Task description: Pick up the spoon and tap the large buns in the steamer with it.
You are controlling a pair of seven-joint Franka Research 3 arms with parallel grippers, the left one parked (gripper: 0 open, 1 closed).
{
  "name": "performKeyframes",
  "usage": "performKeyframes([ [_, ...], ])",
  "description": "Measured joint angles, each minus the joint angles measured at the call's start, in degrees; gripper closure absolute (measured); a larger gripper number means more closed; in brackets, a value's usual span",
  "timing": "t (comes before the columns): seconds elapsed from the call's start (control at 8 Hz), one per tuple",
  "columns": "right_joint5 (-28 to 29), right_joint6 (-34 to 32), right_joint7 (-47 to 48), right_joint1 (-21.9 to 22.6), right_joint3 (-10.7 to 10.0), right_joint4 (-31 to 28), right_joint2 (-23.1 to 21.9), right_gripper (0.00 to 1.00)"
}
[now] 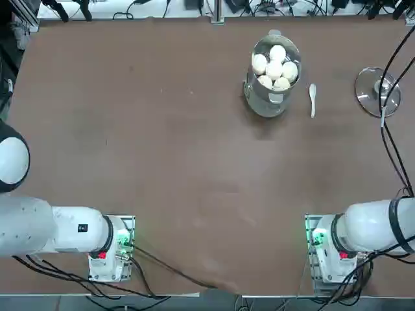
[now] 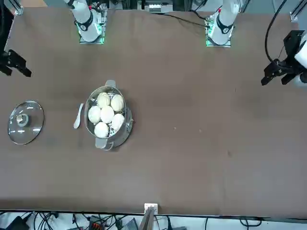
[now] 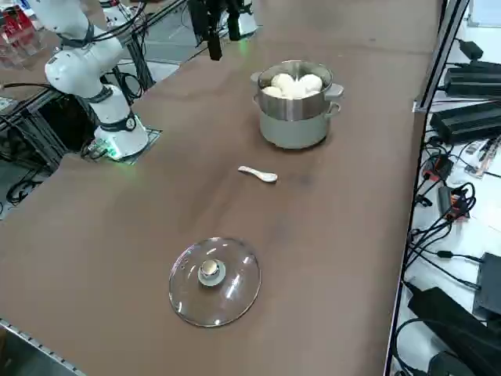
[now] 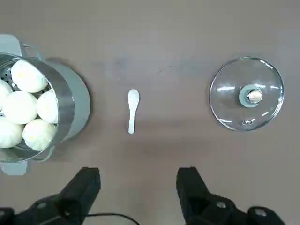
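I had the right arm's black two-finger gripper [image 4: 138, 187] held high above the brown table [image 1: 162, 162], fingers spread wide and empty; nothing grasped yet.

The small white ceramic-looking soup spoon [image 1: 312, 99] lay flat on the bare tabletop; in the top view it sat at 3 o'clock from the round shiny steel steamer pot [image 1: 272, 97], near it but apart, bowl toward 12 o'clock and handle toward 6; the round glass lid with its knob [image 1: 378, 91] lay farther out, also at 3 o'clock from the spoon, well apart from it. The large round white buns [image 1: 275, 67], six by my count, sat clustered inside the steamer, their tops about level with its rim in the right side view.

Risks as I judged them:
- the spoon lay low and flat, so fingers descending off-centre could push it aside or skate it along the table rather than close on it;
- smooth glazed-looking handle, thin; a grip on the handle tip might let it pivot or slip out during the lift;
- the steamer wall stood close on one side; a wide approach could clip the pot or its side handle and shift it;
- once the spoon was carried over, tall sides left little margin; a low pass could strike the rim instead of tapping a bun;
- too firm a tap might dent a bun.
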State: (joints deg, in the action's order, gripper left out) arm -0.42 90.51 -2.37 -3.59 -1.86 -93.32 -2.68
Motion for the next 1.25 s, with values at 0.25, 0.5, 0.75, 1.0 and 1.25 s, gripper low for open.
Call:
performKeyframes([
  [0.25, 0.0, 0.1, 0.41, 0.52, 0.11, 0.06, 0.0, 0.0],
  [0.5, 0.0, 0.29, 2.16, 1.23, 0.29, 0.02, 0.57, 0.0],
  [0.75, 0.02, 2.02, 3.93, 1.91, 0.31, -1.36, 2.65, 0.0],
  [1.0, 0.05, 6.28, 8.97, 3.53, 0.35, -6.0, 4.23, 0.0],
  [1.25, 0.04, 13.64, 11.64, 4.85, 0.39, -12.97, 4.52, 0.0],
])
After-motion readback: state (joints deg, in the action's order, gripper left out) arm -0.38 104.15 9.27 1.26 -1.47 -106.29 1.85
